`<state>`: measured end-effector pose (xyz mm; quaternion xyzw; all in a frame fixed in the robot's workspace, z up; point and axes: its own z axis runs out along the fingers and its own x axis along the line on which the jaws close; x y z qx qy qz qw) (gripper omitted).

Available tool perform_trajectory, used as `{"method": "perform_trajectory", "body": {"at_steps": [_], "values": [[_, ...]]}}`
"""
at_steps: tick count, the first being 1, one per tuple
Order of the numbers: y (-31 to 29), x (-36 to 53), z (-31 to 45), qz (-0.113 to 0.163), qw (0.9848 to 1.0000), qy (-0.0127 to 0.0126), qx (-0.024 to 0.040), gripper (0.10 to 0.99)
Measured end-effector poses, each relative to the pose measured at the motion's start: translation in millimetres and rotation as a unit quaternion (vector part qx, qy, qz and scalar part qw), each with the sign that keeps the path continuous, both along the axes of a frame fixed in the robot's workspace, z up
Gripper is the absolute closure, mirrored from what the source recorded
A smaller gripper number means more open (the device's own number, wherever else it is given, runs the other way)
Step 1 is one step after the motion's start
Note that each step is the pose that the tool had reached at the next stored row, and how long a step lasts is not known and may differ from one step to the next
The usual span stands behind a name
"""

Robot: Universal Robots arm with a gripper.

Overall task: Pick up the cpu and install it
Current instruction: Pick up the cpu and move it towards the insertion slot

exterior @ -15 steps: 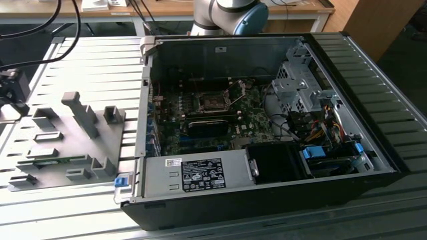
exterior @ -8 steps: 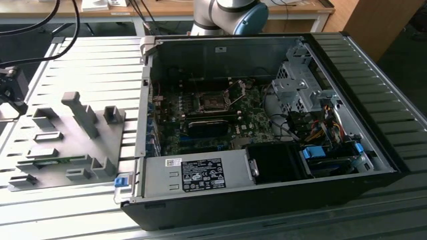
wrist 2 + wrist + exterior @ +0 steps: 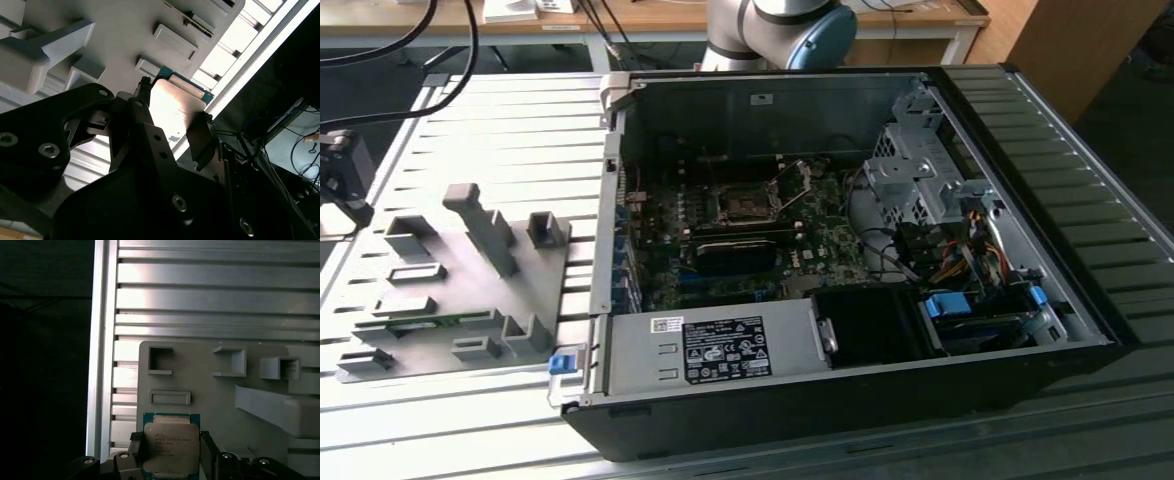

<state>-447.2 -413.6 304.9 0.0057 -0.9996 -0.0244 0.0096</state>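
The cpu is a flat square chip with a silvery top and a thin green rim, and my gripper is shut on it. In both wrist views a dark finger presses against each of two opposite edges. The cpu and gripper hang over the left side of the grey fixture plate. The dark socket sits on the motherboard inside the open computer case, far from the gripper.
The grey fixture plate with raised blocks and pockets lies on the ribbed metal table at the exterior view's left. The arm's base stands behind the case. Cables and drive cages fill the case's right side.
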Motion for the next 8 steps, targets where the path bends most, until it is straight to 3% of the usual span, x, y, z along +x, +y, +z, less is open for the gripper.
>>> {"method": "perform_trajectory", "body": {"at_steps": [8], "values": [[0.0,0.0,7.1,0.0,1.0,0.0,0.0,0.545]]}}
